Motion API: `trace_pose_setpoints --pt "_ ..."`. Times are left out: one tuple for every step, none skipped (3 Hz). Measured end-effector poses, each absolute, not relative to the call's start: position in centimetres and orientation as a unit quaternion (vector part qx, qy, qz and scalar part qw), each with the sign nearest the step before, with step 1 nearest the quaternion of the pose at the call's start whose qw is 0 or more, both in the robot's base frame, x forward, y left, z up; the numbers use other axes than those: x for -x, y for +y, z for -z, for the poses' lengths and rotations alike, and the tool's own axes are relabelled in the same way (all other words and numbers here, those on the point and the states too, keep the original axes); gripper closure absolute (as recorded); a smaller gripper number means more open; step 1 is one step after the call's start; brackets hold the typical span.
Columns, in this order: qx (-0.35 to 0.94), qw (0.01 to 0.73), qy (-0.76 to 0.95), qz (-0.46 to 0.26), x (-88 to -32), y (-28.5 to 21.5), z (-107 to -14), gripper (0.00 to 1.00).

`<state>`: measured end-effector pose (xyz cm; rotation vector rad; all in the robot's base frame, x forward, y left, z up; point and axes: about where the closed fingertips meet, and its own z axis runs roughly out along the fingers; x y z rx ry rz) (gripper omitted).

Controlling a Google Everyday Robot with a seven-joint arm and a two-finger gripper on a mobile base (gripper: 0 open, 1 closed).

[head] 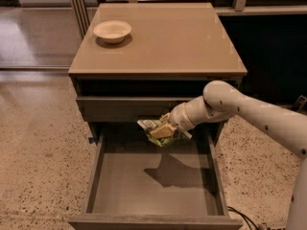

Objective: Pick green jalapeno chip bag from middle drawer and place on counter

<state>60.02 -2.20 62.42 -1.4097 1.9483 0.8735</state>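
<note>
The white arm (249,110) reaches in from the right. The gripper (164,128) hangs over the back part of the open drawer (144,198), just below the drawer front (120,108) above it. Its jaws are pinched on the chip bag (160,140), which hangs crumpled in the air, clear of the drawer floor. A dark shadow (176,172) lies on the floor beneath it. Much of the bag is tucked behind the gripper; only a white printed corner and some green foil poke out, and the print is too small to read. The back of the drawer is lost in darkness under the cabinet. The counter (168,44) above holds a white bowl (112,30) near its far left corner. The arm's shoulder runs off the right edge, and a cable (242,218) shows at the bottom right.
</note>
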Motion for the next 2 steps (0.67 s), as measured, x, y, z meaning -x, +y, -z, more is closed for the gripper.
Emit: trace_pose_setpoints --pt "0.540 0.291 0.715 -0.336 -60.4 -2.5 -67.1 1.00" --pt "0.547 0.285 0.697 -0.365 -60.5 -2.6 -70.7 1.00"
